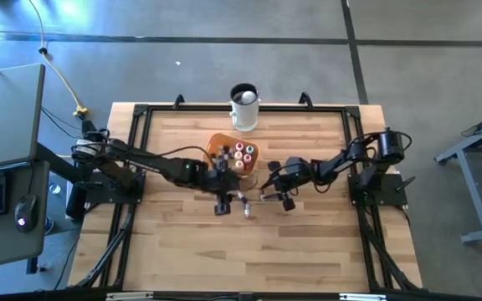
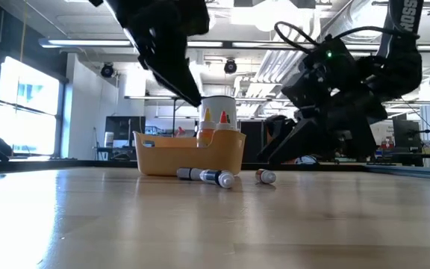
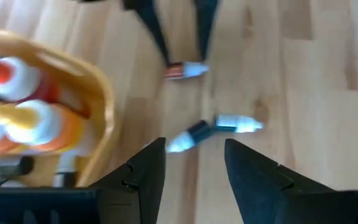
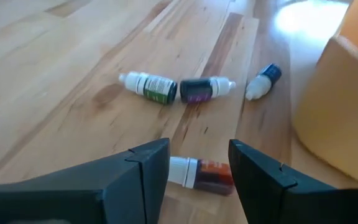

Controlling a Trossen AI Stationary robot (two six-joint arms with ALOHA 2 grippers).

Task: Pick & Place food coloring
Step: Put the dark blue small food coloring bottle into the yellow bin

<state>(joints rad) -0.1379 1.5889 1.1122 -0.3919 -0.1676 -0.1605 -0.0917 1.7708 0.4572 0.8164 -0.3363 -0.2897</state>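
Several food coloring bottles stand upright in the orange bowl [image 1: 221,149]. Others lie on their sides on the table. A green one [image 4: 151,86], a dark purple one [image 4: 199,89] and a dark blue one [image 4: 263,80] lie close together beside the bowl. My left gripper [image 3: 194,165] hangs open above the bowl's edge and these loose bottles [image 3: 213,129], touching nothing. My right gripper [image 4: 199,163] is open and low over the table. A red bottle [image 4: 202,173] lies crosswise right at its fingertips. My right gripper's two fingers slant down toward the table with the red bottle [image 3: 185,70] lying on the wood across the gap at their tips. I cannot tell whether either finger touches it.
A white mug [image 1: 243,107] stands near the table's far edge, behind the bowl. The bowl's wall [image 4: 328,112] rises close beside the loose bottles. Bare wood stretches toward the near edge [image 1: 249,259]. A black frame [image 1: 141,117] borders the table.
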